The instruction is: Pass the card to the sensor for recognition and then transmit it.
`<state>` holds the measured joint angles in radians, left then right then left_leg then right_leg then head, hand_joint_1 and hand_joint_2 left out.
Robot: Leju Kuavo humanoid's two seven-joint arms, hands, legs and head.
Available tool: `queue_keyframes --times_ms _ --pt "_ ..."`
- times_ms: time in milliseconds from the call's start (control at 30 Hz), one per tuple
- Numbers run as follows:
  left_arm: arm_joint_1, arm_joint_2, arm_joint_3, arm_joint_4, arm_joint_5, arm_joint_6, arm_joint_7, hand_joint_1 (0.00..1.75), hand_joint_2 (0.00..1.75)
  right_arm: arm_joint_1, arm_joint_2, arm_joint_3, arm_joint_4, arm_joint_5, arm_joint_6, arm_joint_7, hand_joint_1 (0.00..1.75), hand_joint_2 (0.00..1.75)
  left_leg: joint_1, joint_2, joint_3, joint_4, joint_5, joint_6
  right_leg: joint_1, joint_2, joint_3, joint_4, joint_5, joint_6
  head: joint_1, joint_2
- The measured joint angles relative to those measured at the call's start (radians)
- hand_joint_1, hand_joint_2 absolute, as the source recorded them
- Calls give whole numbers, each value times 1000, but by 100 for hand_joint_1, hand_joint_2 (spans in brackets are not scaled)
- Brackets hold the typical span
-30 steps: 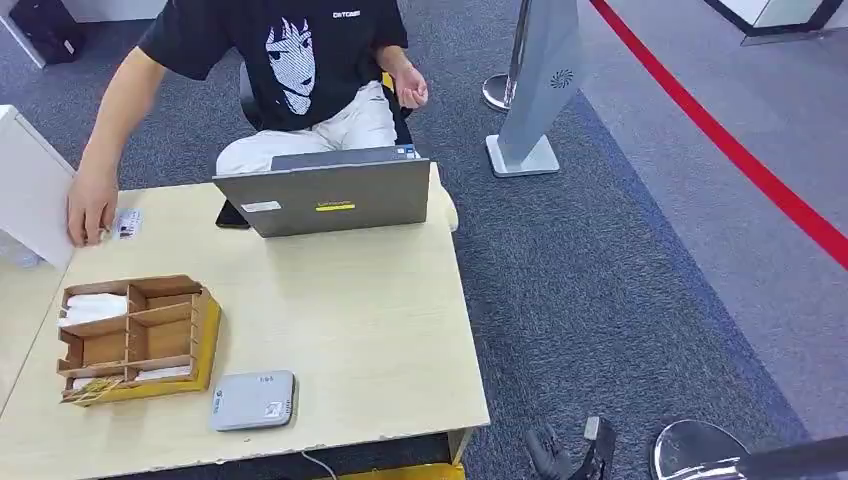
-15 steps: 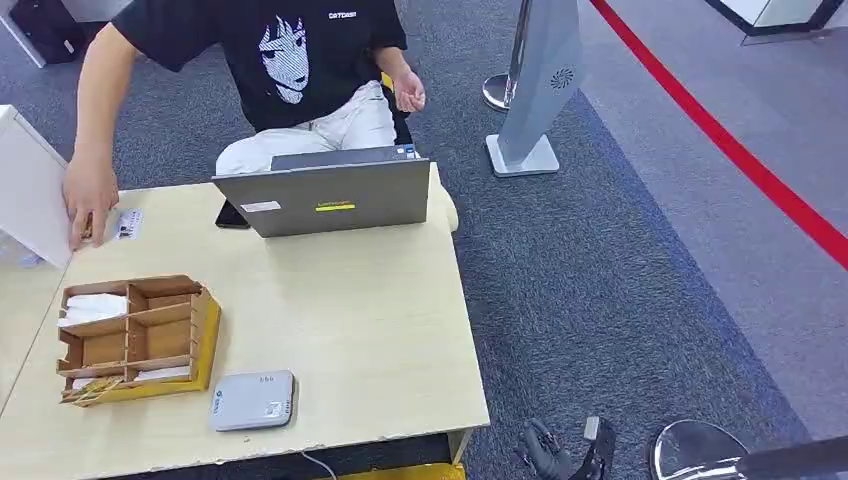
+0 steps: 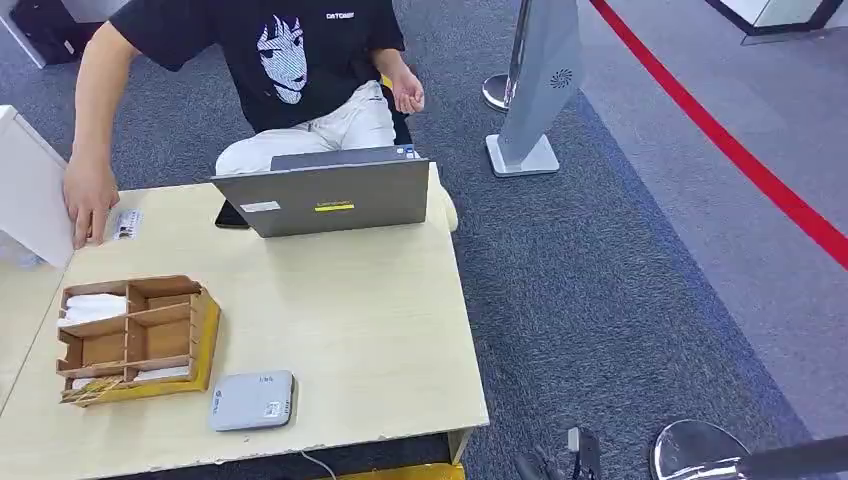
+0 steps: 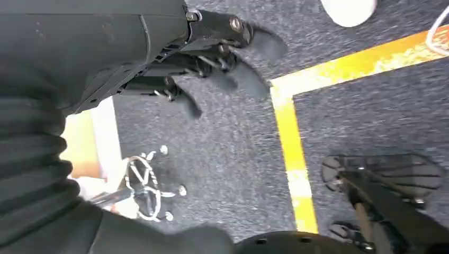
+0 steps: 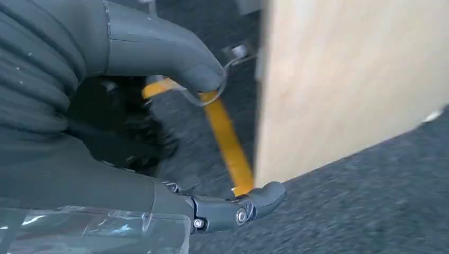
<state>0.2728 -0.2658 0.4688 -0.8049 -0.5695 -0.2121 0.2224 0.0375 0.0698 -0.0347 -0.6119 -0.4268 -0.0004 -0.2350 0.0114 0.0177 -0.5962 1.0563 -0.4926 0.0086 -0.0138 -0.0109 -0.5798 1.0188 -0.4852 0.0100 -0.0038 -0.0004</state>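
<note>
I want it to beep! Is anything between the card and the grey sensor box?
Yes: the brown divided tray stands on the table between the card, by the person's hand, and the sensor.

Grey robot hands on ribbed wrists

The left hand (image 4: 212,45) has a grey ribbed cover, dark fingers and silver screws at the knuckles. The right hand (image 5: 174,137) has the same ribbed cover, a thick smooth grey thumb and a screwed finger.

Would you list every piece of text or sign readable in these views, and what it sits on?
No text can be read with confidence.
T-shirt: small white chest lettering, blurred.
Laptop lid: white and yellow stickers, too small.
Grey sensor box: labels illegible.
Card: print unreadable.
Grey stand: round emblem, no words.
</note>
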Motion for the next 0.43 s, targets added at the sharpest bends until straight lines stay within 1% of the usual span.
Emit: queue_keyframes --times_ms 433 --pt "-52 125 -222 177 290 108 -112 0 175 59 -29 1 90 219 0 119 0 175 0 0 0 0 0 0 0 0 0 0 0 0 0 0"
